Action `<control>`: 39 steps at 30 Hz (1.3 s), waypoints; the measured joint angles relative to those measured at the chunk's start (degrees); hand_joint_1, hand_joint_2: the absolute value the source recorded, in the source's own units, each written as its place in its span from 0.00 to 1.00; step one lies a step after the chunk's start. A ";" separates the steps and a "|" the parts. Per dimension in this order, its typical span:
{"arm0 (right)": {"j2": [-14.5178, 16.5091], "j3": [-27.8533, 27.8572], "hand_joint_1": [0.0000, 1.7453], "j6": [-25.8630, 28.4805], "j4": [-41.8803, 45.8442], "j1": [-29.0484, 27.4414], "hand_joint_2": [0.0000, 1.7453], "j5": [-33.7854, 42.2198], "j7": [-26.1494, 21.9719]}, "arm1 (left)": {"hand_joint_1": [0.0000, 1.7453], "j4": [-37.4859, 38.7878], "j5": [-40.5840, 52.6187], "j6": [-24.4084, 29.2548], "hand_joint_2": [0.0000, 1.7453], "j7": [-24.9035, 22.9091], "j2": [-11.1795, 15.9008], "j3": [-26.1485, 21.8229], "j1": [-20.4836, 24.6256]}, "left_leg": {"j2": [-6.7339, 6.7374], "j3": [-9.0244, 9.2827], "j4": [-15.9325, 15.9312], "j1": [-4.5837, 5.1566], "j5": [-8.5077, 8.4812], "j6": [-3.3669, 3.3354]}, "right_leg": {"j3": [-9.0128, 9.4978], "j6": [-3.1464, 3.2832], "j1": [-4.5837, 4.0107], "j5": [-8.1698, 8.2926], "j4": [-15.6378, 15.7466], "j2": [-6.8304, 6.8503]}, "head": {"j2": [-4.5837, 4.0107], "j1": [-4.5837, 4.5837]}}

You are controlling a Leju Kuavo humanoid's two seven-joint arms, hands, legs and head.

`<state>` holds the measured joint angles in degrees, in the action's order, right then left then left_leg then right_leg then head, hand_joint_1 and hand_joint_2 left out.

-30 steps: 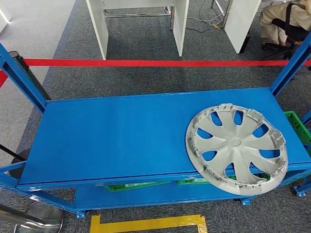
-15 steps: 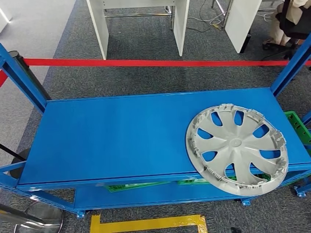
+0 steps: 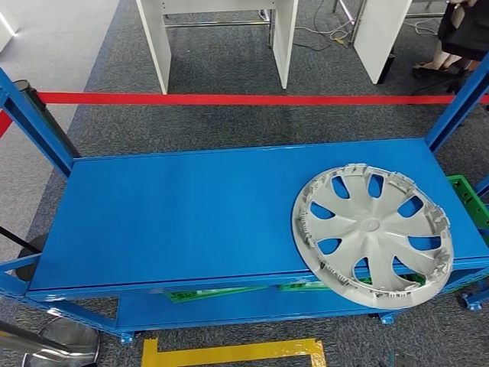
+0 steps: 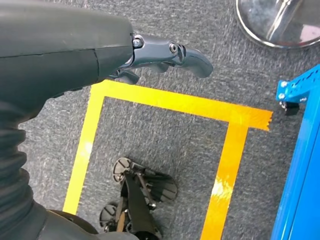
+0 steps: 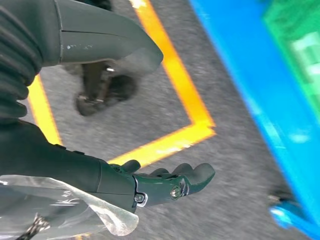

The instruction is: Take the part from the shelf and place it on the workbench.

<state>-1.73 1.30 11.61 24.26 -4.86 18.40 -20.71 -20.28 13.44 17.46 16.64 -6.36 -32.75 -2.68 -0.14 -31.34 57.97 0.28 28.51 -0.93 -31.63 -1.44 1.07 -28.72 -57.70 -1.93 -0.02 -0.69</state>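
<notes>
Nothing on the shelf (image 3: 173, 222) has moved; the hubcap (image 3: 372, 233) lies untouched. Both hands, left (image 4: 166, 52) and right (image 5: 166, 182), hang empty, fingers loosely extended. The reach comes next, probably needing both hands on the rim.

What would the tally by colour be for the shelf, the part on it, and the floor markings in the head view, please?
Blue shelf: 1
Silver hubcap: 1
Green crates: 2 glimpsed
Red tape line: 1
Yellow floor tape: 1
Total: 6

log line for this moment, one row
phase: pre-reach | hubcap: on blue shelf, overhanging front edge | left hand: empty | right hand: empty
</notes>
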 joint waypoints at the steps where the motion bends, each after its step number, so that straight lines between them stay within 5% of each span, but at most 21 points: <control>1: 0.34 0.48 0.00 0.58 1.52 -0.22 1.00 -0.88 -0.51 | 0.00 0.21 0.24 0.35 1.00 0.32 -0.10 -0.40 0.15 | 0.00 0.00 0.00 0.00 0.00 0.00 | 0.00 0.00 0.00 0.00 0.00 0.00 | 0.00 0.00; 17: 3.27 2.29 0.00 10.64 29.19 -4.17 1.00 -17.38 -7.72 | 0.00 3.13 4.76 3.95 1.00 3.07 -2.12 -4.09 2.06 | 0.00 0.00 0.01 0.01 0.00 0.00 | 0.01 -0.01 0.01 0.00 -0.01 0.00 | 0.00 0.00; 34: 3.38 -1.08 0.00 20.98 52.95 -6.92 1.00 -43.72 -13.61 | 0.00 5.84 10.76 6.89 1.00 3.26 -4.73 -6.62 3.40 | 0.00 -0.01 0.01 0.00 0.00 0.00 | -0.01 -0.01 0.00 0.01 -0.01 0.00 | 0.00 -0.01; 35: 3.31 -1.54 0.00 21.61 54.15 -7.07 0.75 -45.44 -13.91 | 0.00 6.02 11.13 7.07 1.00 3.21 -4.89 -6.74 3.48 | -0.01 -0.01 0.01 0.00 0.00 0.00 | -0.01 -0.01 0.00 0.01 -0.01 0.00 | 0.00 0.01; 38: 3.00 -2.82 0.00 23.45 57.36 -7.44 0.75 -50.17 -14.75 | 0.00 6.55 12.18 7.54 1.00 3.00 -5.34 -7.23 3.75 | 0.00 -0.01 0.01 0.00 0.00 0.00 | -0.01 -0.01 0.01 0.01 -0.01 0.00 | 0.00 -0.01; 39: 2.80 -3.25 0.00 24.05 58.36 -7.52 1.00 -51.79 -14.99 | 0.00 6.73 12.51 7.69 1.00 2.93 -5.47 -7.43 3.84 | 0.00 -0.01 0.01 0.00 0.00 0.00 | -0.01 -0.01 0.01 0.01 -0.01 0.00 | 0.00 -0.01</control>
<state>1.07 -1.95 35.66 82.62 -12.38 -33.39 -35.70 -13.56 25.95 25.15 19.57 -11.83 -40.18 1.16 -0.14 -31.34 57.98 0.28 28.51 -0.93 -31.64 -1.44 1.08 -28.71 -57.71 -1.94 -0.02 -0.69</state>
